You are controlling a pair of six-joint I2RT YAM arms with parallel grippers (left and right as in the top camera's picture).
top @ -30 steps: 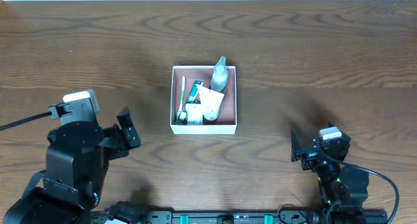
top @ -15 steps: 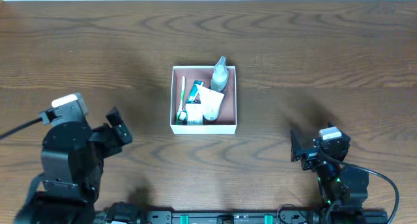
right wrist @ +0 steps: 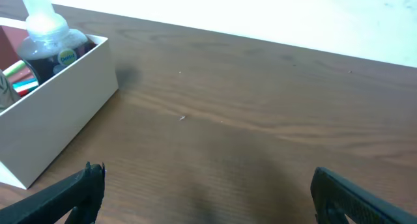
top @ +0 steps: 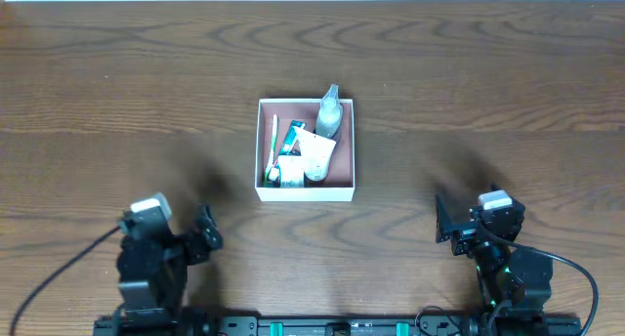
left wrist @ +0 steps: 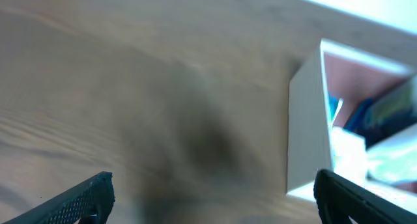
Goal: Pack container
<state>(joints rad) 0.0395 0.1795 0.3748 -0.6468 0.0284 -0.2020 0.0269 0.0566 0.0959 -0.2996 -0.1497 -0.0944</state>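
1. The container sits near the middle of the desk. It is a little closer to the far edge than to the near edge. It lies flat, and it has white walls and a pink-brown floor.
2. Small things are packed inside it. A bottle stands in its far right corner, and the bottle's top rises above the wall.
3. A white tube lies near the middle of the container. A thin stick lies along the left wall. A blue and green pack sits between the stick and the tube.
4. The left gripper is close to the near edge of the desk, left of the middle. Its two fingers are wide apart and hold nothing. It is well apart from the container.
5. The left wrist view is blurry. It shows a white corner of the container ahead and to the right, with bare wood between the two finger tips.
6. The right gripper is close to the near edge too, over toward the right side. Its fingers are also wide apart and hold nothing. It is well apart from the container.
7. The right wrist view shows the container at the left, with the bottle at its corner. Only bare wood lies between the finger tips.
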